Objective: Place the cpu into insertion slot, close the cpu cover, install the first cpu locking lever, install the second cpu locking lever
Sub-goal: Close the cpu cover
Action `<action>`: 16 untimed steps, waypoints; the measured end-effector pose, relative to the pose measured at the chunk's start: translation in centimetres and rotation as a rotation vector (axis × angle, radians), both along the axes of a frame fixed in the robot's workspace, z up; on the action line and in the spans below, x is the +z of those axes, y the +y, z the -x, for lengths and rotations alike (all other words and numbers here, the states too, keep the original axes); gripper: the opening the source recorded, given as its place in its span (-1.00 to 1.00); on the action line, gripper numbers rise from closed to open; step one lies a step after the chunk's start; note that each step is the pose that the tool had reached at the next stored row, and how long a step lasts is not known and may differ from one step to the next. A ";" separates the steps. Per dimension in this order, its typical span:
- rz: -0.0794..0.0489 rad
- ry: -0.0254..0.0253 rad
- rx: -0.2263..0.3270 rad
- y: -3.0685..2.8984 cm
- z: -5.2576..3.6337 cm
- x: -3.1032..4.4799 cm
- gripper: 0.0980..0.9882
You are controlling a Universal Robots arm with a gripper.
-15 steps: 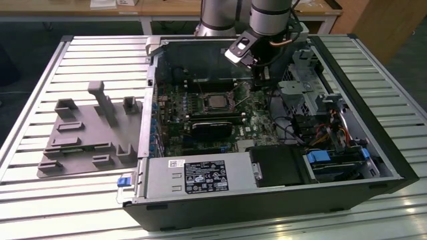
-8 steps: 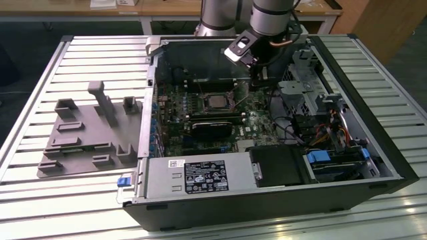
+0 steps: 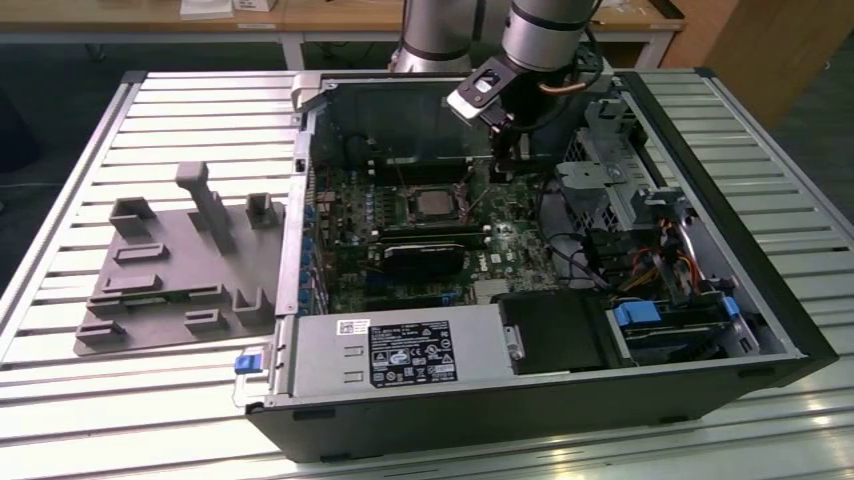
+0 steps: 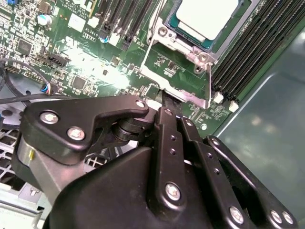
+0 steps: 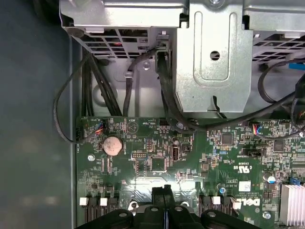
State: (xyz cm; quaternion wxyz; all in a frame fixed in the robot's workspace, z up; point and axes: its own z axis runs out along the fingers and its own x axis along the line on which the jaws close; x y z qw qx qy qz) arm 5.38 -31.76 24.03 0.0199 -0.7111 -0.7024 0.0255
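Note:
The cpu [image 3: 430, 203] [image 4: 207, 16], a flat square chip with a silver-grey top, lies in the insertion slot [image 4: 187, 94] on the green board inside the open computer case. The cpu cover [image 4: 159, 45], a silvery frame, lies around the chip, which shows through its window. My gripper [image 3: 501, 170] [image 4: 166, 99] [image 5: 167, 192] reaches down into the case just beside the slot, on the exterior view's right of the chip. Its black fingers are shut together, with their tips short of the slot's metal rim. I cannot make out a locking lever between them.
A black heatsink block [image 3: 427, 258] sits in front of the slot, and long black memory slots [image 4: 257, 52] flank it. A metal drive cage [image 3: 601, 180] [image 5: 212, 57] with cables stands close on the exterior view's right. A grey fixture plate [image 3: 174, 270] lies on the slatted table.

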 end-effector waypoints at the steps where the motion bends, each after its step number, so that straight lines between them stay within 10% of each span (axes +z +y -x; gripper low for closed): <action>1: 0.000 0.0007 0.000 0.00 0.00 0.00 -0.99; 16: 0.000 -0.0214 0.000 0.00 3.35 0.00 -0.99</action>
